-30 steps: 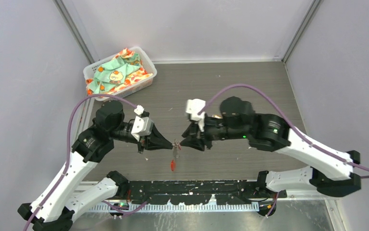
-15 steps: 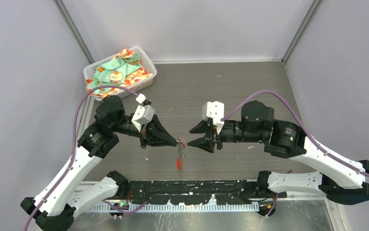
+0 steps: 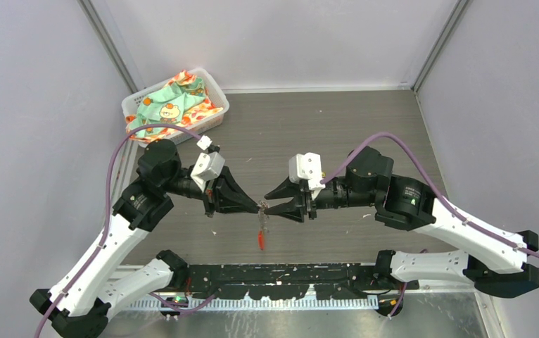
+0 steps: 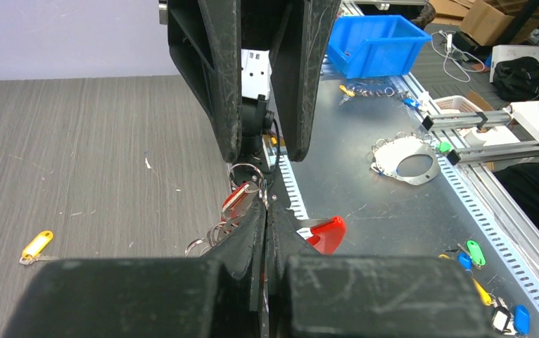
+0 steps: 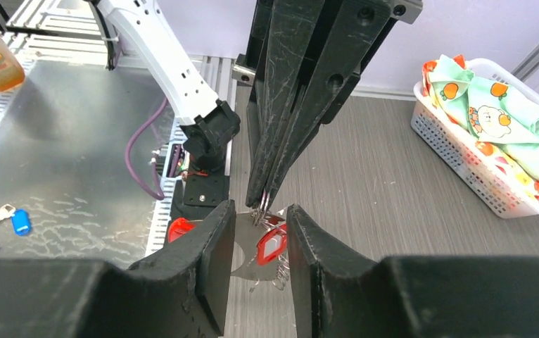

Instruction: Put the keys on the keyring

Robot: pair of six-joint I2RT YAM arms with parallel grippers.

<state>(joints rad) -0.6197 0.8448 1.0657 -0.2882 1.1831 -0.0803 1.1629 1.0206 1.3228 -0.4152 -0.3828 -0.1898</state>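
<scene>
Right gripper (image 3: 268, 203): half a second ago it had backed off with its jaws spread wide. It is now close in again at the left gripper's tip, jaws narrower but still parted. In the right wrist view its fingers stand either side of the hanging cluster without pinching it.

Left gripper (image 3: 257, 206): raised a little and turned slightly over the last second. It is clamped shut on the keyring (image 4: 246, 174) and holds it up off the surface (image 3: 337, 134).

Keyring: the red crescent (image 3: 260, 241) dangles below the pinch point, over the near edge of the surface.

Red-tagged key (image 5: 271, 246): hangs among the wire loops just under the left gripper's tips. I cannot tell whether it is threaded or only tangled there.

Yellow-tagged key (image 4: 36, 246): lies flat on the surface, well apart from both grippers and untouched.

Judgement: the retreat and return look like a retry at taking hold of the ring or the red-tagged key. No second hold is made yet, and the yellow-tagged key is still to be fetched, so the task is roughly half done at best. The slack loops may swing as the jaws close.
</scene>
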